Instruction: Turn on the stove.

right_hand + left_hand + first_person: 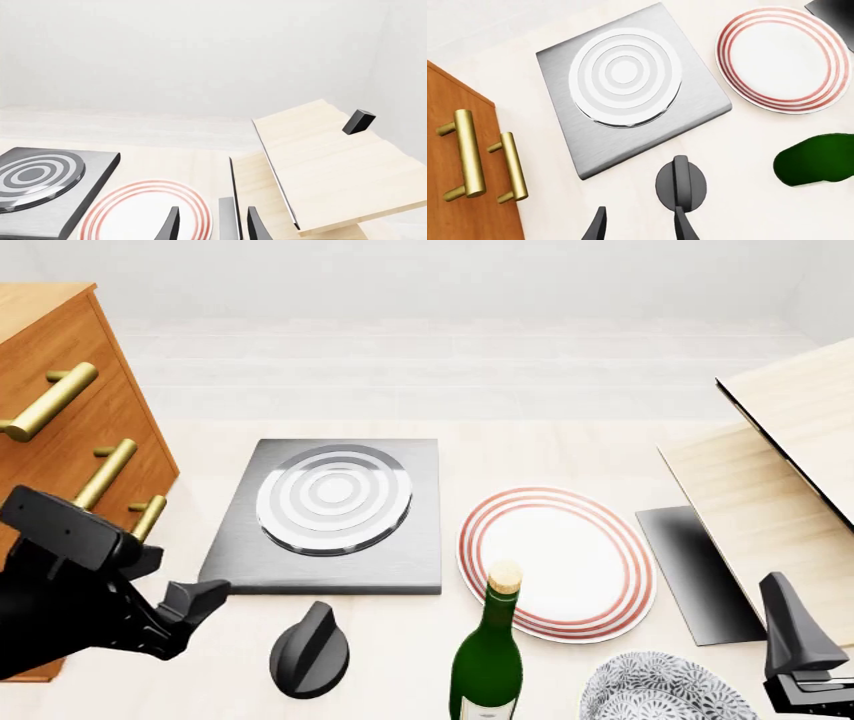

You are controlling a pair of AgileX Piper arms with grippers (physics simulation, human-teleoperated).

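The stove [334, 510] is a dark grey square slab with silver burner rings, lying flat at the table's middle left; it also shows in the left wrist view [627, 85] and the right wrist view [40, 185]. Its black oval knob [310, 650] lies apart from it, just in front of its near edge. My left gripper [200, 598] hovers left of the knob, open and holding nothing. In the left wrist view the knob [680, 185] sits just ahead of one finger [684, 227]. My right gripper [798, 640] is open at the near right, far from the stove.
A wooden cabinet with brass handles [67, 420] stands left of the stove. A red-ringed white plate [561, 560] lies to its right. A green wine bottle [487, 660] stands close to the knob. A patterned bowl [667, 690], dark slab [694, 570] and pale wooden boards [787, 470] fill the right.
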